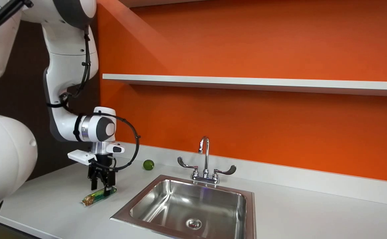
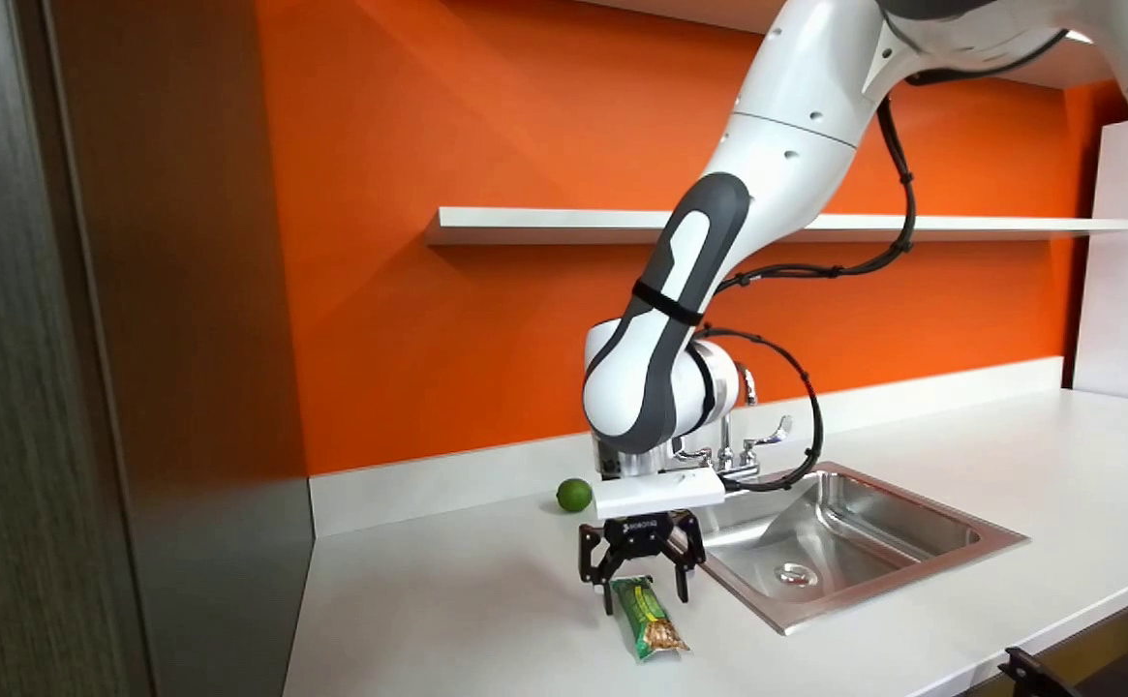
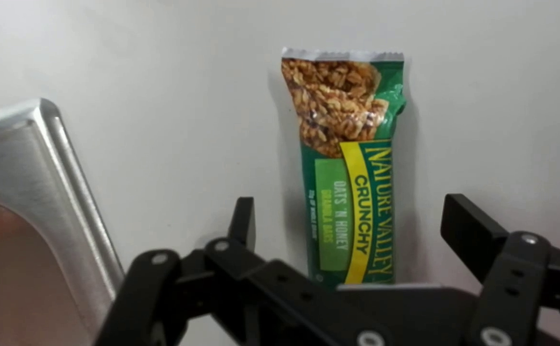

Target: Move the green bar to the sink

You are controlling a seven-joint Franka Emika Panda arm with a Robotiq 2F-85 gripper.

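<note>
- The bench (image 1: 313, 215): smooth, pale, with a low white upstand (image 1: 313, 181) along its back edge.
- 1 stainless steel sink (image 1: 135, 201), let into the bench, its flat rim lying on the surface.
- 1 Nature Valley Crunchy Oats 'n Honey granola bar (image 3: 349, 168), lying flat, printed face up, near the sink but apart from it.
- 1 lime (image 1: 148, 165), close to the upstand, well apart from the granola bar.
- 1 chrome faucet (image 1: 206, 166) with 2 handles, upright at the sink's back; on rim or bench, cannot tell.
</note>
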